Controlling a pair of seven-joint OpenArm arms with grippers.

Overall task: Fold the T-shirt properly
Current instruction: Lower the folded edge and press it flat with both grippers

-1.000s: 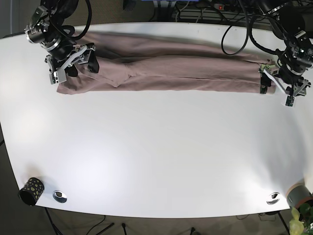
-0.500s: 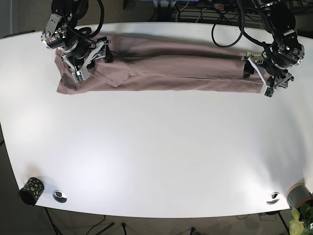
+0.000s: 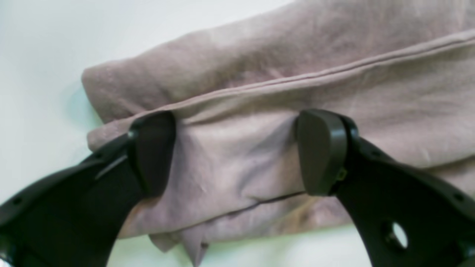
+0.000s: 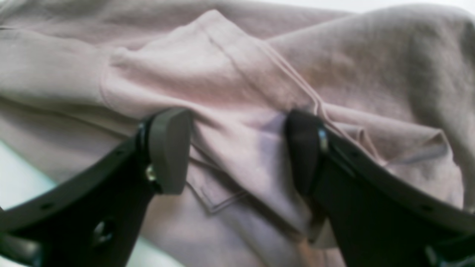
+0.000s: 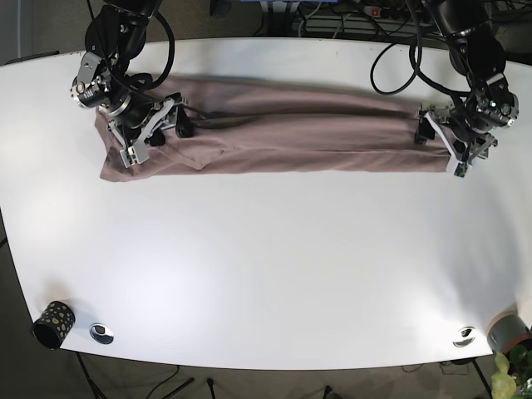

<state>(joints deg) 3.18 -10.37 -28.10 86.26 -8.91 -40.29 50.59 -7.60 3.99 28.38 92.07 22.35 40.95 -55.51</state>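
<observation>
A mauve T-shirt (image 5: 291, 133) lies folded into a long narrow band across the back of the white table (image 5: 266, 266). My right gripper (image 5: 156, 137) is down on the band's left end. In the right wrist view this gripper (image 4: 235, 152) is open, with a ridge of T-shirt (image 4: 230, 66) cloth and a seam between its fingers (image 4: 169, 148). My left gripper (image 5: 442, 145) rests on the band's right end. The left wrist view shows that gripper (image 3: 237, 155) open too, straddling the layered edge of the T-shirt (image 3: 334, 55).
A black patterned cup (image 5: 54, 322) stands at the front left corner, beside a round metal fitting (image 5: 101, 332). Another fitting (image 5: 464, 336) and a plant pot (image 5: 509, 332) are at the front right. Cables (image 5: 349, 17) run behind the table.
Both grippers came down over the shirt's ends and now sit on the cloth. The band has shifted slightly toward the front and looks tighter.
</observation>
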